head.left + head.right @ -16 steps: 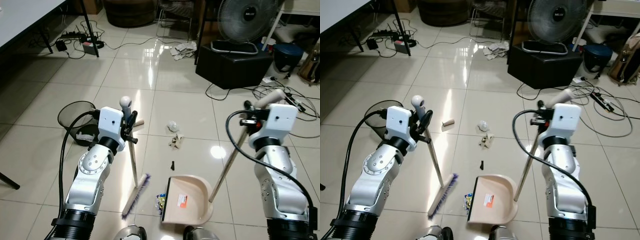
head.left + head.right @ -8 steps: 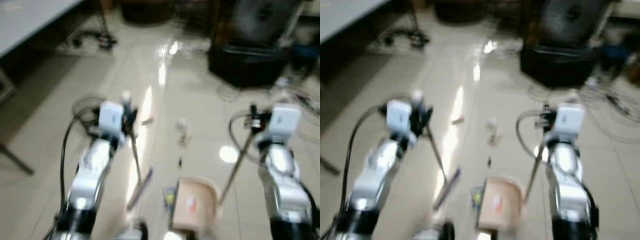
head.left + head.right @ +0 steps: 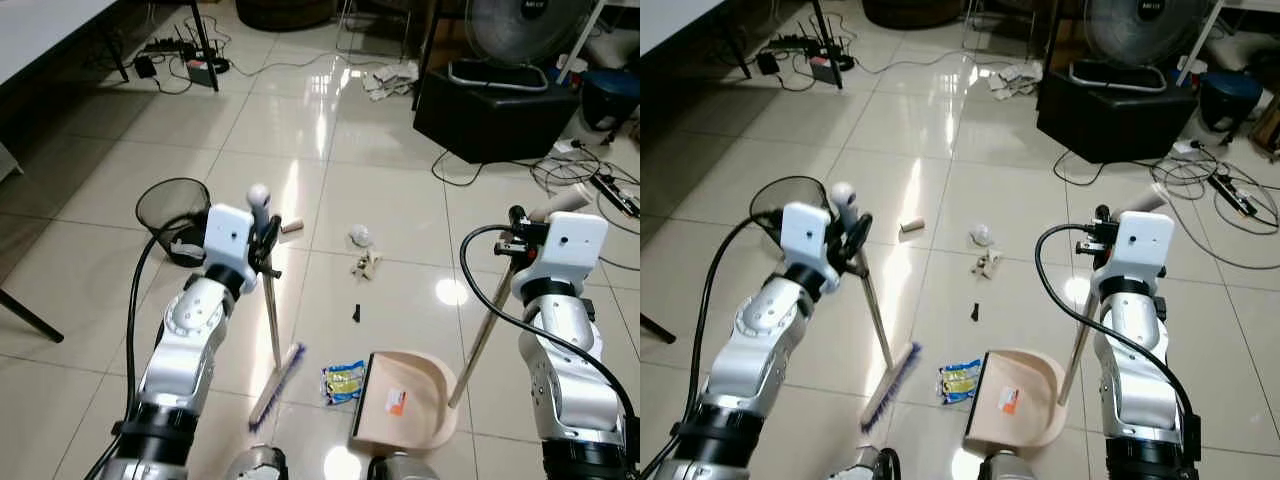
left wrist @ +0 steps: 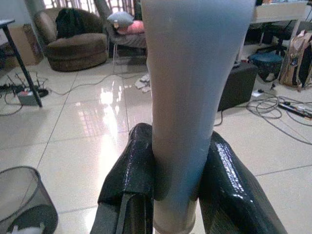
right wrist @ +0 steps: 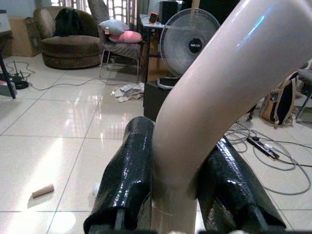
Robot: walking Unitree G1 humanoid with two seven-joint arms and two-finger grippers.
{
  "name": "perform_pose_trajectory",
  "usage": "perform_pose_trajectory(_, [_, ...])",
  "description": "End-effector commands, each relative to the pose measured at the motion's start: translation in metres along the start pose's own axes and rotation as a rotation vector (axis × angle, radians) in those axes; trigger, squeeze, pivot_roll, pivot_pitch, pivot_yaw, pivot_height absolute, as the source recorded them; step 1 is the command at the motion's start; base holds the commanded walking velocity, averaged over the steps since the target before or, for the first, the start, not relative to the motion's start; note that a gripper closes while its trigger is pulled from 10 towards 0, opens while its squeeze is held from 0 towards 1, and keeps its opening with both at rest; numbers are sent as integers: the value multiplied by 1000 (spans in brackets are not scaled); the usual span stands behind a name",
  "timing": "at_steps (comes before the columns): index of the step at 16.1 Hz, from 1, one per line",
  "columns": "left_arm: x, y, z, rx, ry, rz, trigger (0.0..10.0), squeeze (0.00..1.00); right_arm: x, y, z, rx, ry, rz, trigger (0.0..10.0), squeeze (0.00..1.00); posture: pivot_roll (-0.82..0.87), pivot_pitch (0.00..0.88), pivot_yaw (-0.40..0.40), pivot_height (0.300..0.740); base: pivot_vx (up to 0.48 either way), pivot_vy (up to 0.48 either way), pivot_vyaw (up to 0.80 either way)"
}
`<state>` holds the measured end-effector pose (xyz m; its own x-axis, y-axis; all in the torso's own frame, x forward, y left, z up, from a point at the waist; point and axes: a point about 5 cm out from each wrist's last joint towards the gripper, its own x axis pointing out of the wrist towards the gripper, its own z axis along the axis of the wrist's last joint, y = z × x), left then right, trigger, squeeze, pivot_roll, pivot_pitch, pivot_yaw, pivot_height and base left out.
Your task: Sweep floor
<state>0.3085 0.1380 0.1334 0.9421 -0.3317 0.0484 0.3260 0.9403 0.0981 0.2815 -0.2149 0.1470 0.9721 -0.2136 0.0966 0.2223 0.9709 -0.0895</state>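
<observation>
My left gripper (image 3: 264,240) is shut on the grey handle of a broom (image 3: 272,330), whose purple bristles (image 3: 276,387) rest on the tiled floor. My right gripper (image 3: 516,235) is shut on the beige handle of a long-handled dustpan (image 3: 405,399), which sits on the floor right of the bristles. A yellow and blue wrapper (image 3: 344,381) lies between bristles and pan. Farther ahead lie a small black scrap (image 3: 356,313), a crumpled beige scrap (image 3: 368,264), a white paper ball (image 3: 359,236) and a cardboard tube (image 3: 291,226). In the wrist views, black fingers (image 4: 139,165) clamp the broom handle and fingers (image 5: 134,165) clamp the dustpan handle.
A black mesh bin (image 3: 176,215) stands on the floor to my left. Ahead on the right are a black box (image 3: 495,115) with a fan (image 3: 520,25) on it and loose cables (image 3: 590,185). A table leg and power strip (image 3: 190,60) stand far left.
The camera shifted and blurred as I moved; the litter now sits slightly higher in view and a little farther. The wrapper lies just left of the dustpan's mouth. Both grips are unchanged.
</observation>
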Motion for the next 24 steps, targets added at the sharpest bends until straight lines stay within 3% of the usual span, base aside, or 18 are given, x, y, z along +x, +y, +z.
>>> perform_pose_trajectory(1, [3,0,7,13,-31,-2,10000,0,1,-2,12,-15,-62,-9,10000,0,-34,104,30,740,0,0,0])
perform_pose_trajectory(5, [6,9,8,31,-55,71,10000,0,-1,-5,3,-50,-56,-16,10000,0,-18,96,35,740,0,0,0])
perform_pose_trajectory(7, [19,21,16,20,-90,164,10000,0,10,-12,8,-202,-97,-17,10000,0,-26,104,41,740,0,0,0])
perform_pose_trajectory(11, [27,32,30,58,-154,182,10000,0,19,-25,9,-236,-120,-2,10000,0,8,163,33,740,0,0,0])
perform_pose_trajectory(13, [27,43,20,-62,-151,235,10000,0,20,-23,-4,-267,-142,27,10000,0,7,193,37,740,0,0,0])
perform_pose_trajectory(14, [28,44,18,-82,-148,252,10000,0,21,-22,-6,-262,-150,28,10000,0,13,201,37,740,0,0,0])
perform_pose_trajectory(16, [29,45,14,-105,-140,276,10000,0,25,-17,-9,-280,-182,62,10000,0,35,225,39,740,0,0,0])
perform_pose_trajectory(18, [25,57,28,-30,-246,355,10000,0,33,-6,-7,-287,-226,109,10000,0,42,243,56,740,0,0,0])
perform_pose_trajectory(22, [28,58,27,-26,-251,324,10000,0,42,9,0,-281,-300,178,10000,0,81,267,31,740,0,0,0])
perform_pose_trajectory(24, [35,57,27,-37,-245,277,10000,0,47,23,-7,-286,-299,235,10000,0,111,300,41,740,0,0,0])
